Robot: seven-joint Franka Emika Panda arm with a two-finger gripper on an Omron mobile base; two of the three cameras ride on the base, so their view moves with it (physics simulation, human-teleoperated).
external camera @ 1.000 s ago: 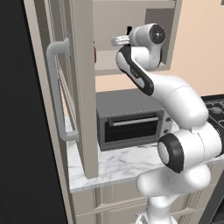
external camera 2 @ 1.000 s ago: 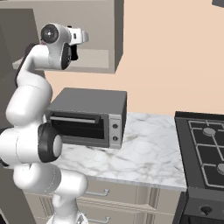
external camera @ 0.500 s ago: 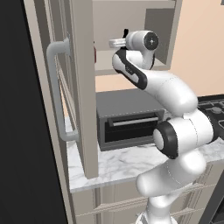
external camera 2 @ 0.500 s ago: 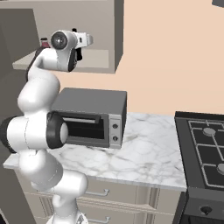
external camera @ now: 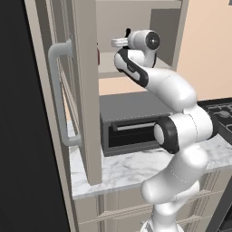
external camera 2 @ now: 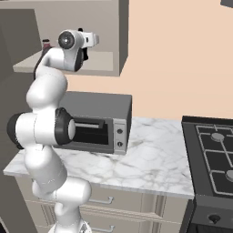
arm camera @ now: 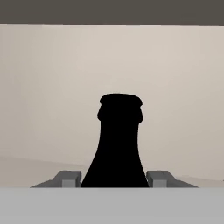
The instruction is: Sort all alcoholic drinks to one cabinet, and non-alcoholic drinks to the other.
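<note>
We have our tool (arm camera: 113, 179) reaching into the beige wall cabinet (external camera: 170, 36) whose tall door with the long grey bar handle (external camera: 61, 93) stands swung open beside us. In the hand view, a small black bottle with a lipped mouth and sloping shoulders (arm camera: 117, 144) rises between the two grey fingertips (arm camera: 68, 178), one on each side and close against its upper body, so we judge the tool to be pinching this bottle at a middling spread rather than standing free. The bottle stands upright before the cabinet's pale back wall, held over the pale shelf (external camera 2: 102, 61); whether its base touches the shelf we cannot tell.

We take the hold to be high on the body so the neck stays clear and the bottle stays vertical while it is set inside. A small red shape (external camera 2: 46, 44) shows at the shelf's far end in the right base view, too small to identify.

No label or writing can be read: the bottle is a black silhouette from here. Below, a grey toaster oven (external camera 2: 102, 125) sits on the marble counter (external camera 2: 150, 154).
</note>
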